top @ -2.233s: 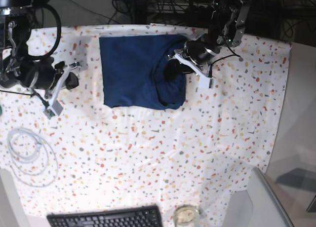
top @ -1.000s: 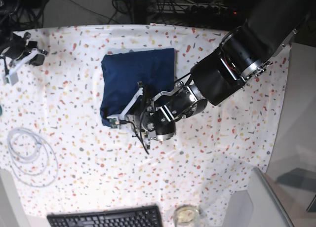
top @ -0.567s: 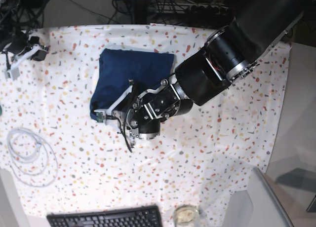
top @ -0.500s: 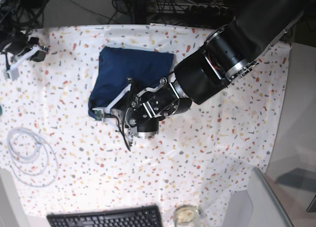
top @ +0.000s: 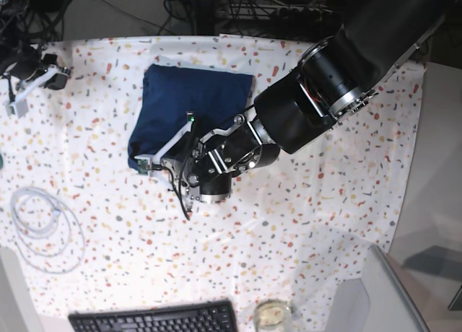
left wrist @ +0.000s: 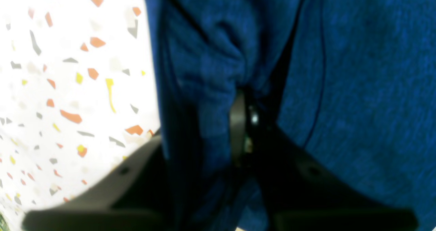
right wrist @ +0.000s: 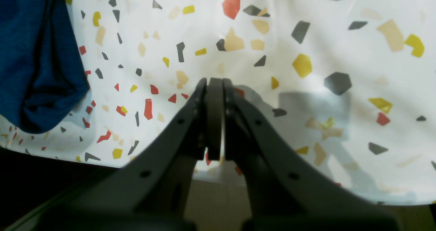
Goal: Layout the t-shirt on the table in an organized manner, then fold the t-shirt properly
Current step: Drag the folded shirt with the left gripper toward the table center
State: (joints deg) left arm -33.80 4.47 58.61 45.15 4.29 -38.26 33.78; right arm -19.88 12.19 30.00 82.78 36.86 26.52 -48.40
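Navy t-shirt [top: 189, 105] fabric is lying folded on the speckled surface [top: 303, 224] toward its far side, its near-left corner bunching between the left gripper [top: 167, 149] jaws, while the right gripper [right wrist: 214, 88] is hovering pressed together, holding nothing.

Navy t-shirt [top: 188, 101] folded (wrinkly) on speckled table [top: 325, 202].

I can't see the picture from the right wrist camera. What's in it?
The right claw is shut with nothing in it, just above the table, which has a white speckled cloth. A corner of the dark blue t-shirt lies at the far left.
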